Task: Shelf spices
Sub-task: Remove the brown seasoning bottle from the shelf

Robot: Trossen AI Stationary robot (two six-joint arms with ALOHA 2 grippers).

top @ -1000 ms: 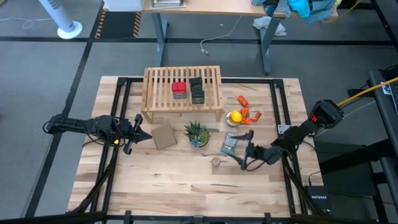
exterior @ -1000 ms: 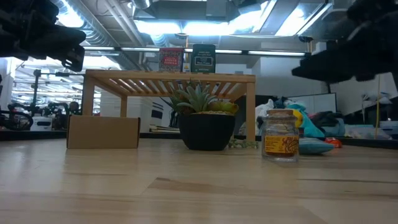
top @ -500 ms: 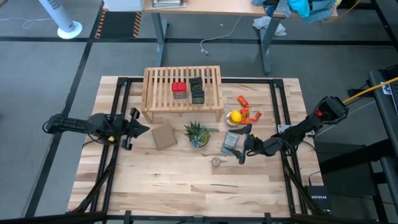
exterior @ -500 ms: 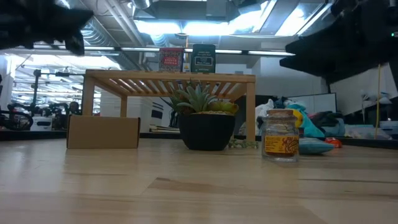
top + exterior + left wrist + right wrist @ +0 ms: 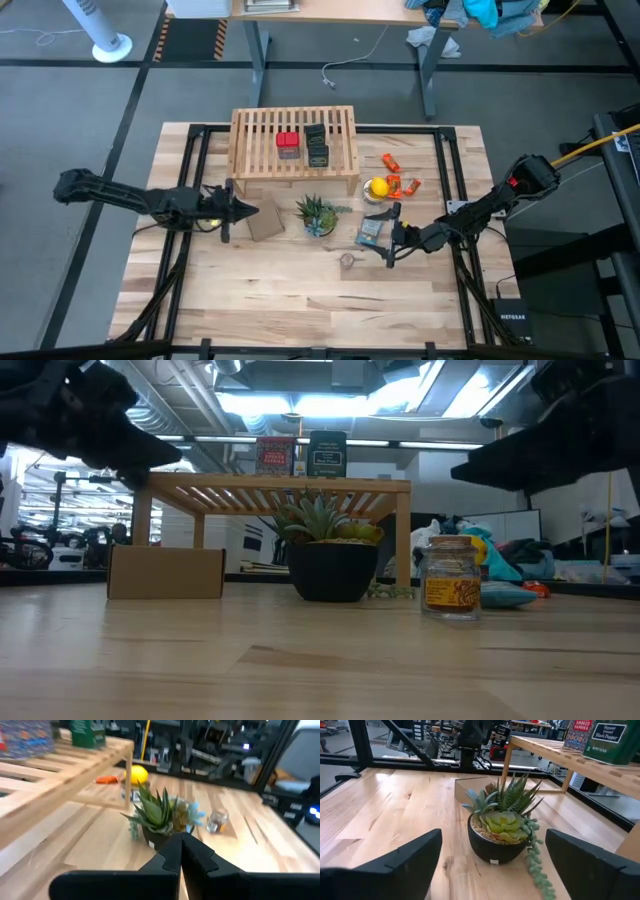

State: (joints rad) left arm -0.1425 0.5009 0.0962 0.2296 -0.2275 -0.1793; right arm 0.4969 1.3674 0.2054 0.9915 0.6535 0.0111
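Note:
The light-wood shelf [image 5: 293, 138] stands at the table's far side. A red tin [image 5: 288, 144] and a dark tin [image 5: 317, 146] stand upright on its slatted top. A small round jar [image 5: 347, 260] stands on its base on the tabletop, near the middle; the low view shows the jar [image 5: 450, 577] upright. My right gripper [image 5: 388, 236] hangs open just right of the jar and a little farther back, pointing toward the table's left; nothing is between its fingers [image 5: 395, 865]. My left gripper [image 5: 252, 210] is shut, level above the table at the left, pointing right.
A potted succulent [image 5: 317, 214] stands between the two grippers. A brown cardboard box [image 5: 264, 219] lies under the left fingertips. A blue packet [image 5: 371, 230] lies by the right gripper. A yellow lemon [image 5: 378, 187] and orange items [image 5: 400, 183] lie right of the shelf.
My left gripper has reached toward the table's right, over the cardboard box and toward the plant, staying shut. My right gripper has swung a little toward the far edge, still open. The tins and the jar have not moved.

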